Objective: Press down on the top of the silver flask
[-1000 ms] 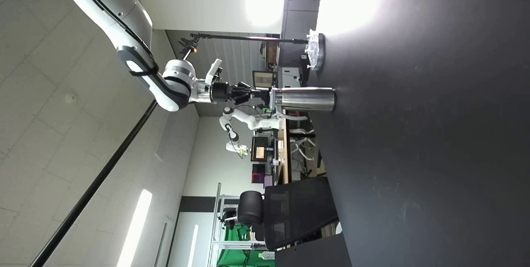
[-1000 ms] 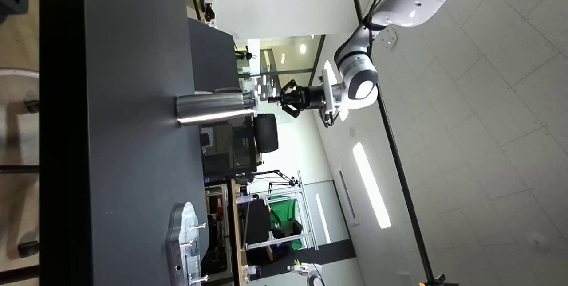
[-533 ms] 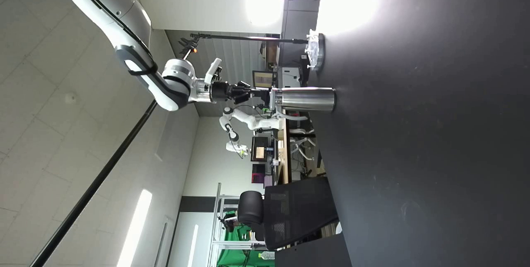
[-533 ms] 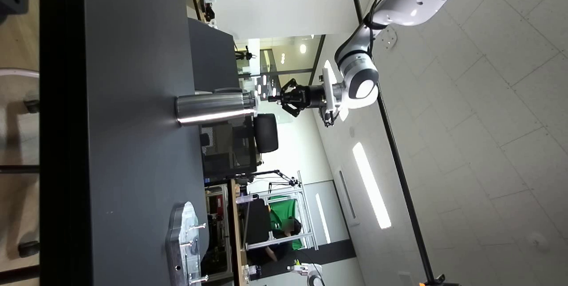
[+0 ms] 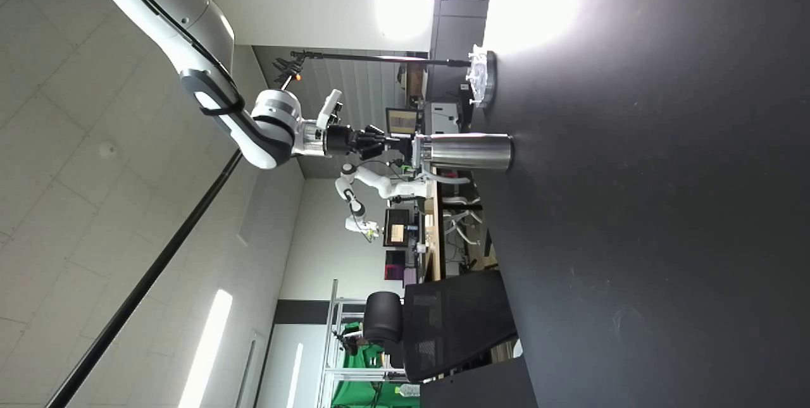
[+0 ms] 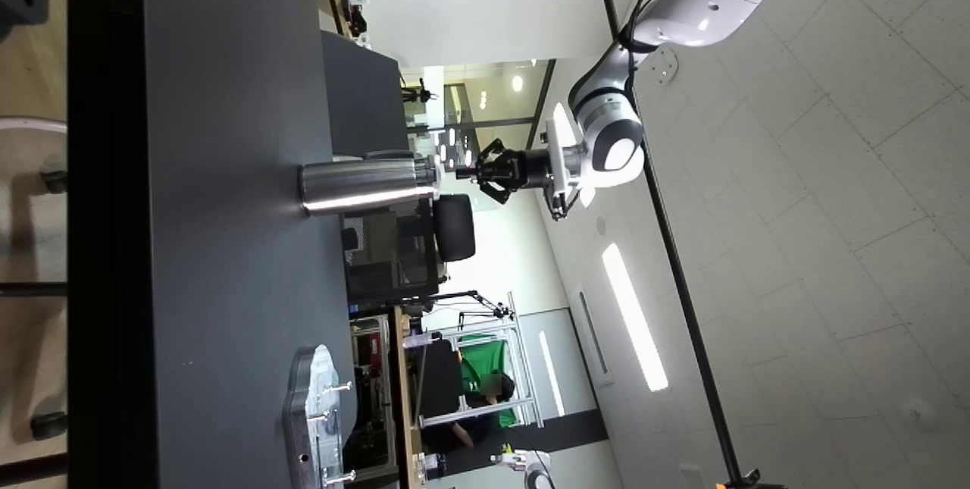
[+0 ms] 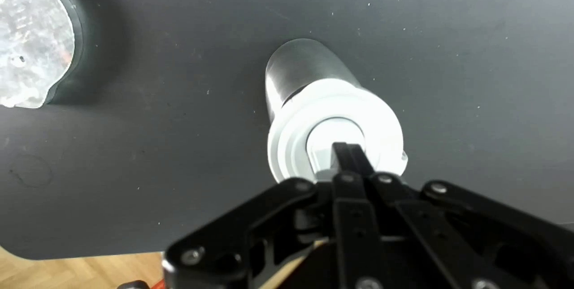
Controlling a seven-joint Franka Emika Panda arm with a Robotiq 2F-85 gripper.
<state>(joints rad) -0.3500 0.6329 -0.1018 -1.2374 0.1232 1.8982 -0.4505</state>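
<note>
The silver flask (image 5: 471, 152) stands upright on the dark table; both exterior views are turned on their side. It also shows in an exterior view (image 6: 364, 184) and in the wrist view (image 7: 298, 62), with a pale round lid (image 7: 334, 101) that has a round button (image 7: 334, 132). My gripper (image 7: 349, 146) is shut and empty, its two fingertips together, and they cover part of the button in the wrist view. In an exterior view the gripper (image 6: 464, 172) points down at the lid with a small gap between. In an exterior view the gripper (image 5: 405, 144) looks close to the lid; contact cannot be told.
A flat pale clear-topped object with small pegs (image 5: 481, 76) stands on the table (image 5: 633, 205), away from the flask. It also shows in the wrist view (image 7: 33, 33). A black chair (image 5: 455, 326) stands beyond the table edge. The flask's handle (image 5: 446, 178) sticks out sideways.
The arm and gripper have shifted very slightly down toward the flask's lid. The flask has not moved, and the gripper shows no change in how far it is shut.
</note>
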